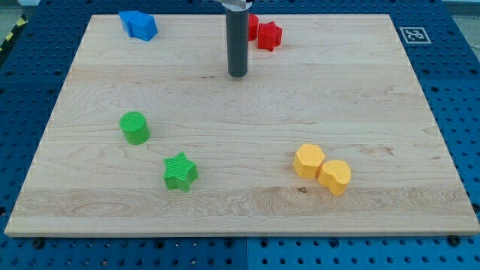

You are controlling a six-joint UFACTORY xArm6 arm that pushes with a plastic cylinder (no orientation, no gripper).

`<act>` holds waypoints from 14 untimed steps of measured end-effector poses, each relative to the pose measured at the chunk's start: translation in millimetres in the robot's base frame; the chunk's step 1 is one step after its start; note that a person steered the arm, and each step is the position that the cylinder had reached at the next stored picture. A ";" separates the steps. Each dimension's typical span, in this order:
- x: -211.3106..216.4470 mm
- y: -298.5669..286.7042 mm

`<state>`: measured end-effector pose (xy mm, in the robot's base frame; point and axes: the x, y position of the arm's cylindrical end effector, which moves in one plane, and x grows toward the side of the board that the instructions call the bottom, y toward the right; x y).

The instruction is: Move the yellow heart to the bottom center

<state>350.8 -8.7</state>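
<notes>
The wooden board (240, 202) was the largest thing in view, lying on a blue perforated table (457, 90) and serving as the only surface that held anything: eight small blocks and my tip (238, 74), which rested on the wood in the upper middle. I had no jaws to open or close, only the straight dark rod (238, 41), and it held nothing and touched no block. The yellow heart (334, 177) lay well below my tip and toward the view's right, touching a yellow hexagon (308, 160) that sat just up and to the view's left of it. The heart's long axis seemed to run from upper left to lower right, with its point toward the view's bottom right, though at this size I could not be sure. Below my tip toward the view's left stood a green cylinder (135, 127), and farther down a green star (180, 172), the two apart. Just above and right of my tip sat a red star-like block (269, 35) and a second red block (253, 27), the latter partly hidden behind the rod so its shape could not be told. Far to my tip's upper left, two blue blocks (138, 25) pressed together, their shapes unclear.
</notes>
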 end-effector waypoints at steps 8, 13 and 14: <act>33.0 62.3; 79.7 147.8; 108.4 144.8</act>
<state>459.3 136.0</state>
